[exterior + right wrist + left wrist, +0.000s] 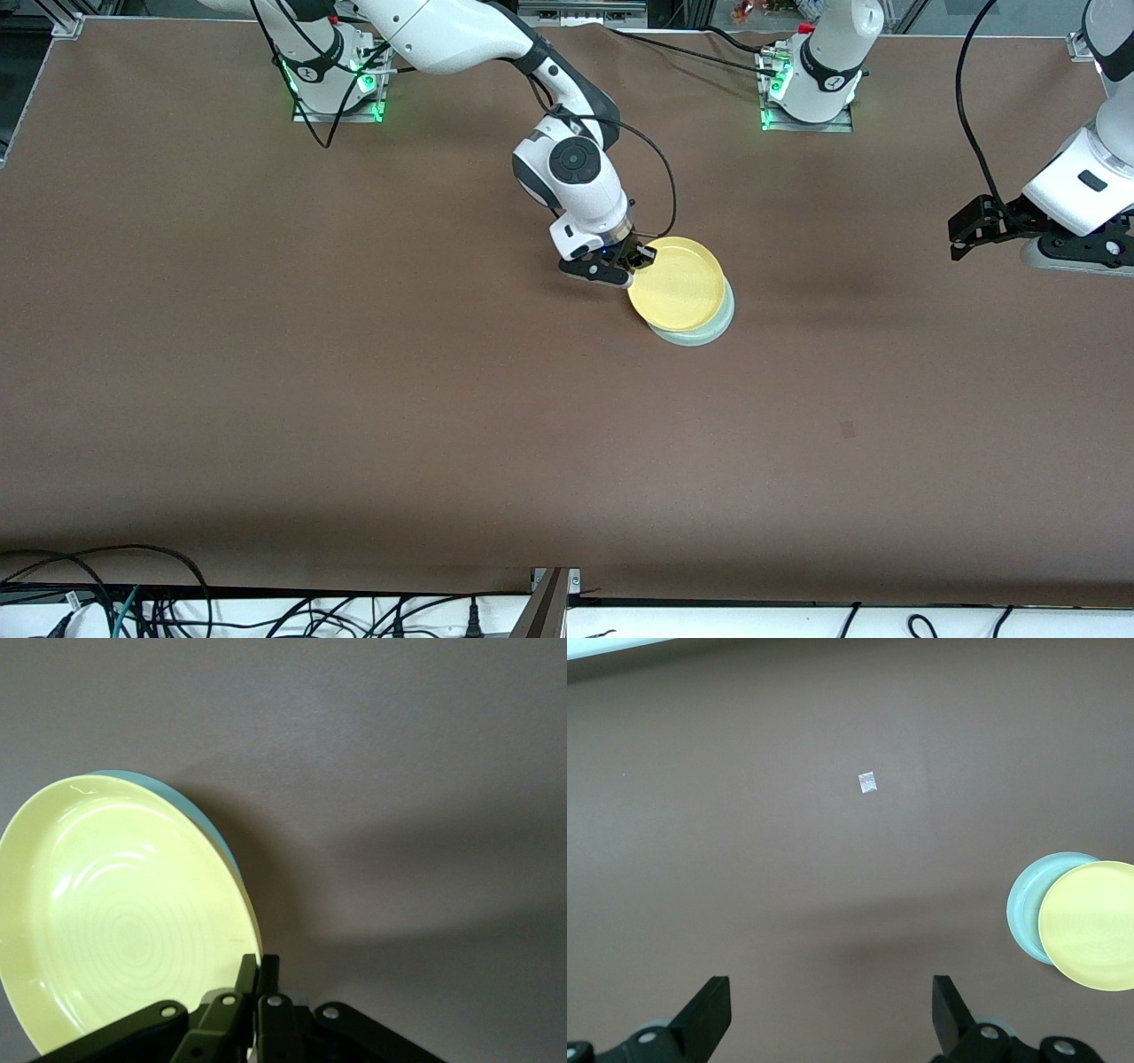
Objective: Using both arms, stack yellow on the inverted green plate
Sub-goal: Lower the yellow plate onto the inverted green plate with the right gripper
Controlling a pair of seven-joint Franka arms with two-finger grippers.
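The desk (354, 372) under me is a plain brown sheet, bare but for a small pale scrap (867, 782) lying well apart from the plates toward the front camera; cables trail along the desk's near edge and my two bases stand at the far edge with green lights lit. My right arm reaches out from its base and bends down to the middle of the desk, where my right gripper (640, 258) has its jaws closed on the rim of the yellow plate (678, 283). That plate sits open side up over the green plate (709, 330), shifted a little off centre so a crescent of green shows at the side nearer the front camera. My left arm waits at its own end of the desk, the left gripper (961, 239) held above bare surface with its jaws wide and nothing between them. My right wrist view shows the pinch on the yellow rim close up, with the ringed inside of the plate. My left wrist view shows both plates from farther off, the yellow overlapping the green.
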